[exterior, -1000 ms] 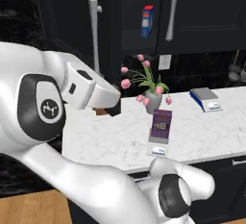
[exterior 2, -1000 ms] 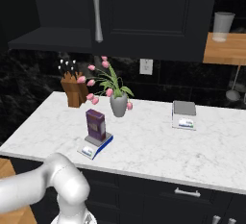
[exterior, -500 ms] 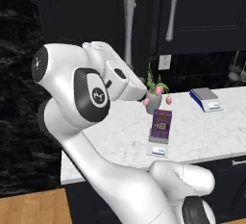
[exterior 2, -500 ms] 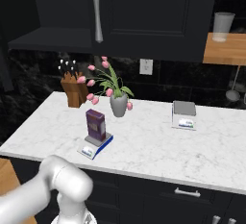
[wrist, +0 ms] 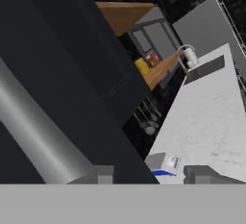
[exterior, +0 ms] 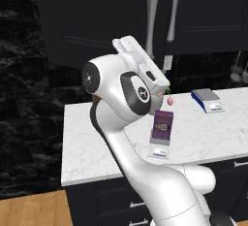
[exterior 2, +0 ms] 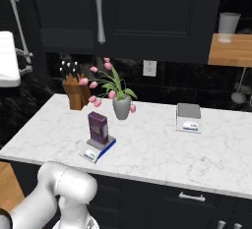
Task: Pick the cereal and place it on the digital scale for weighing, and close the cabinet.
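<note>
Marble counter | cereal upright on digital scale | black cabinet above | gripper fingers apart

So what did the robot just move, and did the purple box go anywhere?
The arm swung right, pushing the cabinet door from wide open to nearly shut. Its tool is right up by the door's silver handle. The cereal did not move: it stands upright on the scale, with the flowers and knife block behind it as before.

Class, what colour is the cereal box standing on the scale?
Dark purple cereal box, with a pale front print; the right base view shows it best.
</note>
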Tool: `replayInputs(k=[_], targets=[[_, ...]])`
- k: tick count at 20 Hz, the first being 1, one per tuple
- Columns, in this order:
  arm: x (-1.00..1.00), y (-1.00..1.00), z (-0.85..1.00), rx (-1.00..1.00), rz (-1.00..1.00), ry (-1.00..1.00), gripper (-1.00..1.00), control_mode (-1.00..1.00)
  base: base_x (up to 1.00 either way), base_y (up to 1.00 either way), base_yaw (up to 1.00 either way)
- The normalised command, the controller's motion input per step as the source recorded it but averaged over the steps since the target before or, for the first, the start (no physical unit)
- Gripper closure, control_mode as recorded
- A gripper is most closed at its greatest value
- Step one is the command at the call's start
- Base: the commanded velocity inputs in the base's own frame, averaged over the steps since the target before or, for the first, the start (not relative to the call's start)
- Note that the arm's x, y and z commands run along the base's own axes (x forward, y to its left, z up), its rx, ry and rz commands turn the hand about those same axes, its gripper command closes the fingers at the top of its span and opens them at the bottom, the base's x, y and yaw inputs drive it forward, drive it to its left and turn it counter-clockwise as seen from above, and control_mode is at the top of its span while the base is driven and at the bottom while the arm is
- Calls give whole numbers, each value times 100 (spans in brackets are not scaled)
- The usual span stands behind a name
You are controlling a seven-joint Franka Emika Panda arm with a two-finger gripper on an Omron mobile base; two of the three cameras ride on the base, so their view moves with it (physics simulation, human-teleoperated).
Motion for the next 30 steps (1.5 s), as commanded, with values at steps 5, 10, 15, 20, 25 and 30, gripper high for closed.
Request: replayInputs(k=[5, 10, 15, 20, 25, 30], targets=[[100, -2, -11, 0, -5, 7, -100, -100, 0, 0, 0], [100, 0, -28, 0, -10, 2, -100, -100, 0, 0, 0], [100, 0, -50, -5, -16, 0, -100, -100, 0, 0, 0], [100, 0, -44, -1, -13, 0, -100, -100, 0, 0, 0], [100, -12, -45, 0, -6, 0, -100, -100, 0, 0, 0], [100, -37, -13, 6, 0, 3, -100, -100, 0, 0, 0]])
